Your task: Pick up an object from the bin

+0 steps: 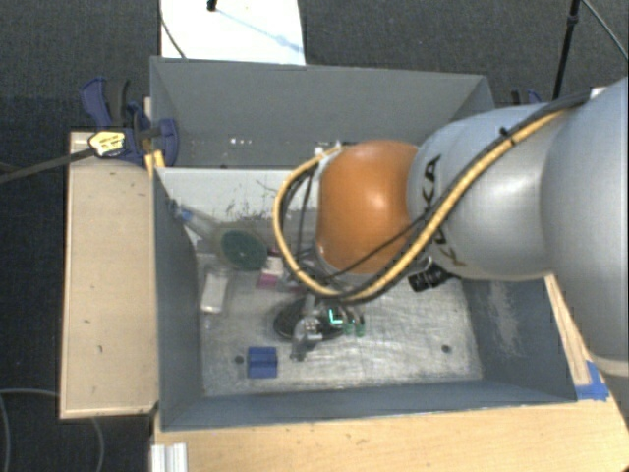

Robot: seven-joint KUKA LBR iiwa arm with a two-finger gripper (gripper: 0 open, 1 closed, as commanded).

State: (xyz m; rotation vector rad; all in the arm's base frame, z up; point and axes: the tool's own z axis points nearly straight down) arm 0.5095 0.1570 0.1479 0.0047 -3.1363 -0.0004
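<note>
My gripper [313, 330] is low over the bin floor near the middle, below the orange cover. A dark round object [288, 321] lies right against its left side, partly hidden by it. Something small and green [352, 326] lies on its right. A blue block [260, 362] rests on the floor to the front left, apart from the gripper. A small pink and purple piece [267, 279] lies just behind the gripper on the left.
A dark green round disc [242, 249] and a clear plastic item [194, 226] lie at the back left. A small white object [211, 294] rests by the left wall. The arm and its cover hide the bin's middle and back right.
</note>
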